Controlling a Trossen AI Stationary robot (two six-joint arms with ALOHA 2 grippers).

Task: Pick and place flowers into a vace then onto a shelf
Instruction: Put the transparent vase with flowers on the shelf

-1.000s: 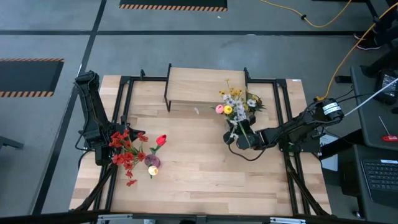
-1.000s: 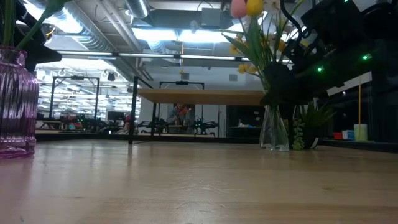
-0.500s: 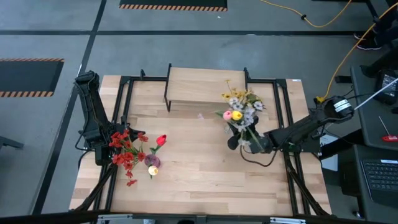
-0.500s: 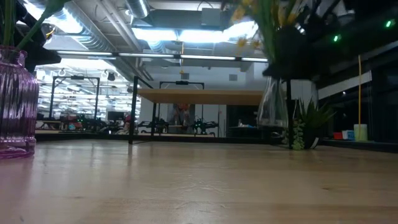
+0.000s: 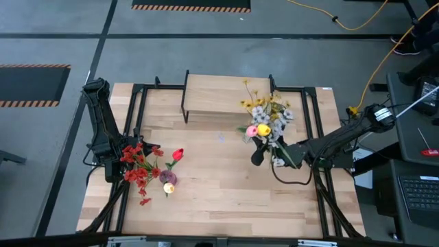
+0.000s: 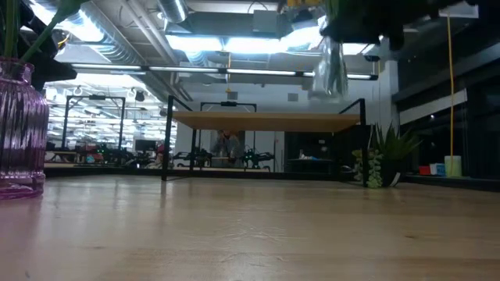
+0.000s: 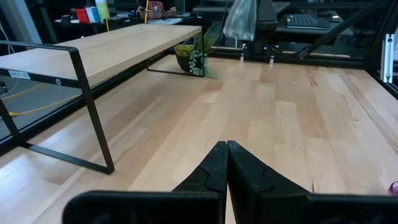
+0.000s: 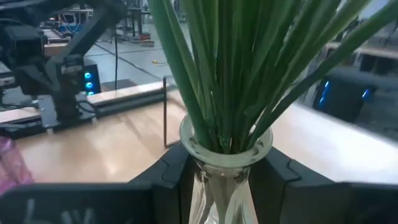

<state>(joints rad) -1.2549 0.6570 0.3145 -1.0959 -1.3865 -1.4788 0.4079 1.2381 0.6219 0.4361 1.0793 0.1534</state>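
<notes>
A clear glass vase (image 6: 330,66) holds a bunch of flowers (image 5: 265,120): yellow and white blossoms and pink and yellow tulips on green stalks (image 8: 230,74). My right gripper (image 5: 265,155) is shut on this vase, right of the table's middle and in front of the shelf (image 5: 226,92). The shelf's wood top also shows in the low view (image 6: 266,121). My left gripper (image 7: 227,148) is shut and empty at the table's left. Beside it a purple vase (image 6: 19,129) with red flowers (image 5: 140,168) stands on its base. My right gripper pinches the clear vase's neck just under the rim (image 8: 227,163), one finger (image 8: 171,171) on each side. The fingers come level from the table's right side. The vase is roughly upright and lifted clear of the table, and the stalks rise out of its mouth.
A small potted plant (image 6: 383,156) stands on the table near the shelf's right legs; it also shows in the left wrist view (image 7: 196,56). Black metal frame rails (image 5: 312,123) run along the table's sides. Bare wood (image 5: 219,185) lies between the two vases.
My right gripper, shut on the clear vase's neck throughout, has gone up. The vase stood with its base on the table and now hangs well clear of it, its base above the level of the shelf top. The flowers have moved with it.
</notes>
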